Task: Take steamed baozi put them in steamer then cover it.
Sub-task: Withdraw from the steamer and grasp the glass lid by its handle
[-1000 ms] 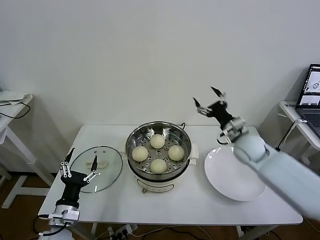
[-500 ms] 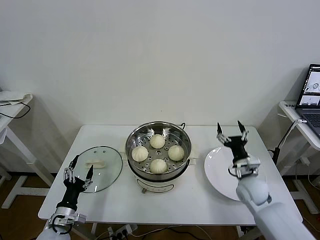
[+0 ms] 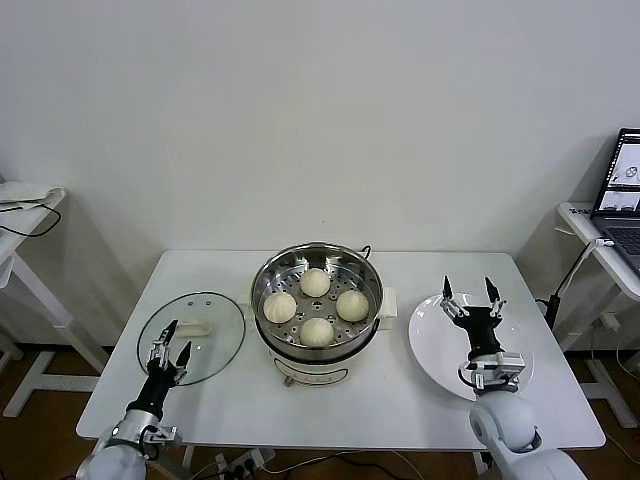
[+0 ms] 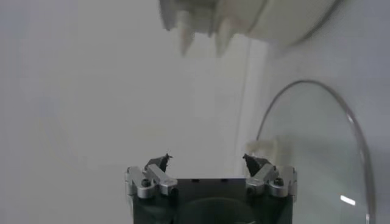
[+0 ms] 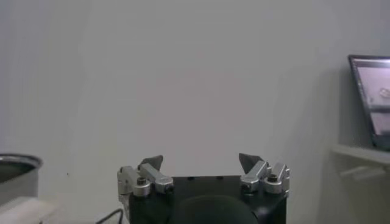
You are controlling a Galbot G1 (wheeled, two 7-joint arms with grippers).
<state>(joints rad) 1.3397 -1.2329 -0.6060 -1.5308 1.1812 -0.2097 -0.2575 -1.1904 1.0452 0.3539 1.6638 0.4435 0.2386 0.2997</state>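
Left gripper (image 3: 166,345): low at the table's (image 3: 330,400) near-left corner, about 8 o'clock from the steamer (image 3: 316,300), pointing level and away, jaws spread wide and holding nothing; tips well in over the cover (image 3: 192,337). In the left wrist view, same gripper (image 4: 207,161) with both black fingertips (image 4: 161,161) well apart, glass arc of the cover and its cream-white handle just beyond one finger.

Right gripper (image 3: 474,297): at about 4 o'clock from the steamer, raised over the near part of the plate (image 3: 440,335), pointing level toward the wall, jaws likewise spread wide and empty. In the right wrist view, gripper (image 5: 201,161) facing the bare wall, steamer rim at one edge, laptop (image 5: 372,100) at the other.

Steamer: centre of the table, uncovered, shiny steel wall on a cream-white base, perforated tray visible inside.

Steamed baozi (image 3: 316,309): four, all on the tray inside the steamer, set at roughly 12, 3, 6 and 9 o'clock around the tray's centre, close together; contact between them cannot be told.

Cover: flat on the table at 9 o'clock from the steamer, just beside it, handle up, touched by neither gripper as far as can be seen.

Plate: white, bare, at 3 o'clock from the steamer, just beside its base.

Laptop (image 3: 621,190): open on a side stand at far 3 o'clock, off the table.
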